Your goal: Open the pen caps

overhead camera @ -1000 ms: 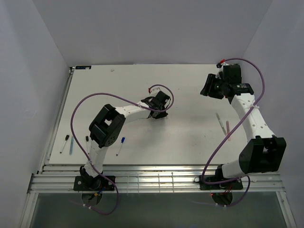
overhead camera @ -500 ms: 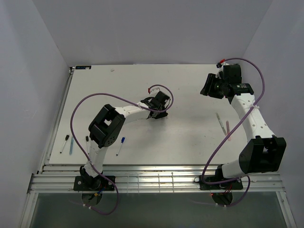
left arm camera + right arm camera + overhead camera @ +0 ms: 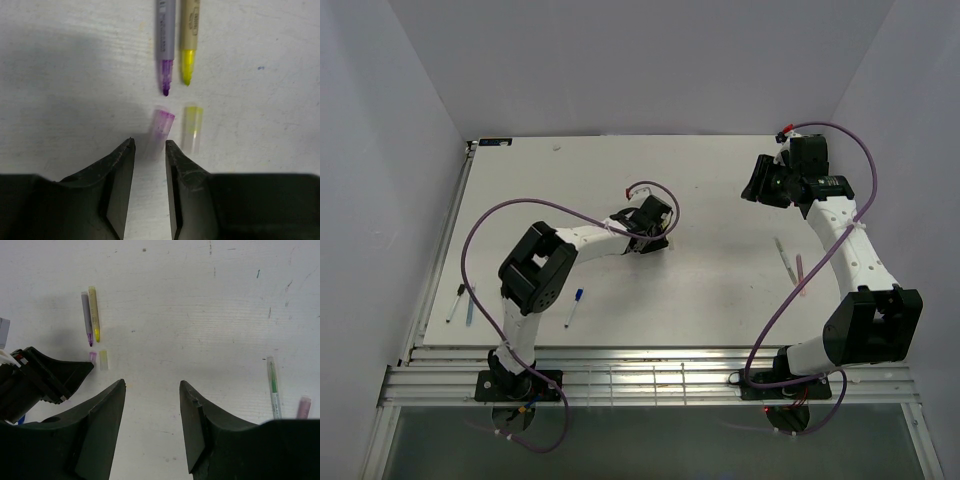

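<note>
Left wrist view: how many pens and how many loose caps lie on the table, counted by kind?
Pens: 2 (purple pen, yellow pen), both uncapped
Caps: 2 (purple cap, yellow cap)
Total: 4

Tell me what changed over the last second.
The left arm's elbow swung left and the left hand eased open; the purple cap lies on the table at its fingertips. The right hand and the pens stayed put.
</note>
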